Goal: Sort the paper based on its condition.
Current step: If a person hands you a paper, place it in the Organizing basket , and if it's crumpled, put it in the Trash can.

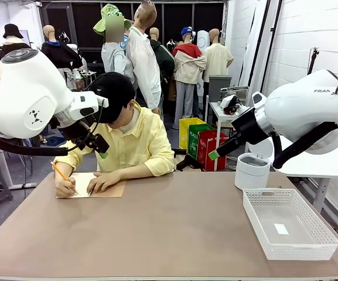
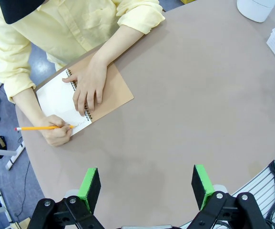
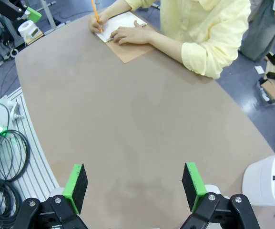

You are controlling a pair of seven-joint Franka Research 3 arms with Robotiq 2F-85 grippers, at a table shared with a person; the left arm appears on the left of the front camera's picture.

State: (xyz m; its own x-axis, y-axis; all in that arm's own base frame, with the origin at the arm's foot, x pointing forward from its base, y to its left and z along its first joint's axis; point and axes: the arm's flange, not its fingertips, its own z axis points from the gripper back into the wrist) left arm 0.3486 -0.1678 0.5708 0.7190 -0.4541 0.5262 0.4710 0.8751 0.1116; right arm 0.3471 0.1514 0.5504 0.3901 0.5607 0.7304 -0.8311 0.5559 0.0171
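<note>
The left robot hand [image 2: 147, 183] and right robot hand [image 3: 135, 186] are hanging spread wide, empty, over the brown surface [image 2: 199, 95] — while a person in a yellow shirt [image 1: 139, 140] is pencilling on the white paper page [image 2: 56, 98] of a tan spiral-bound notebook [image 2: 111, 93] at its far edge.

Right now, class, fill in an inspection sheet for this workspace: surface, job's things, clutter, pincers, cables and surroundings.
Surface: brown table, bare across the middle.
Job's things: white page bound in the open spiral notebook, a person's hand writing on it with a pencil; white basket and white bin on the robot's right side.
Clutter: small white slip in the basket.
Pincers: left pincer open, empty, above the table; right pincer open, empty, above the table.
Cables: black cables coiled beyond the table edge.
Surroundings: person in a yellow shirt at the far side; coloured boxes on the floor behind.
</note>
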